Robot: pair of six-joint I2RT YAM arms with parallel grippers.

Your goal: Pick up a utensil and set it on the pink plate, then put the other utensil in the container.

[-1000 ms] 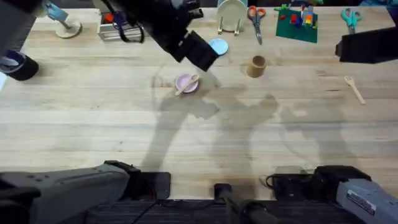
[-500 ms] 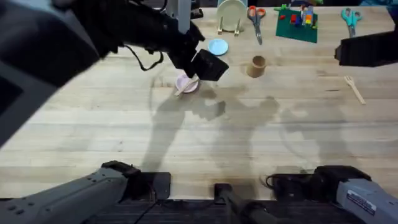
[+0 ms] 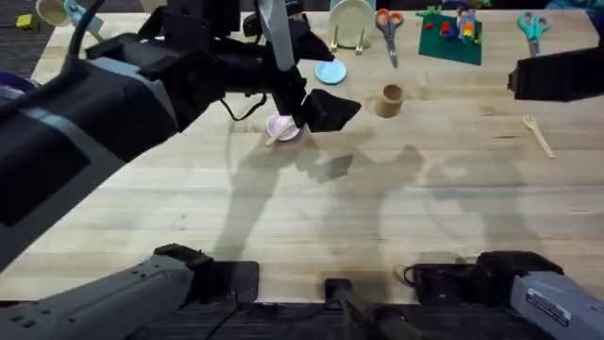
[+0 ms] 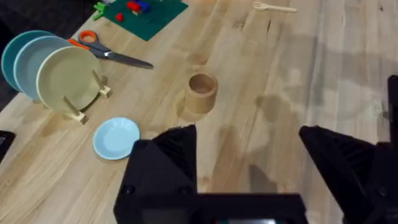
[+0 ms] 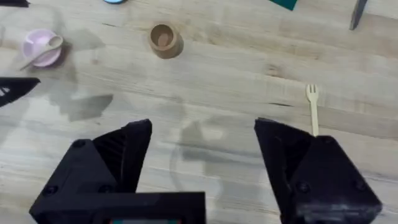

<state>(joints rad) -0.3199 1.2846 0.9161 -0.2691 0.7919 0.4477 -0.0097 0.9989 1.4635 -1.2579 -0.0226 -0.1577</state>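
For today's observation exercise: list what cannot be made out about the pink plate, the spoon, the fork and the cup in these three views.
- Pink plate, overhead: the left arm covers its right part. The right wrist view shows it whole.
- Wooden spoon, overhead: its bowl end is hidden under the left pincer.
- Wooden fork, overhead: too small to count tines; in the left wrist view it lies close to the frame edge.
- Wooden cup: its inside is shadowed, contents unclear.
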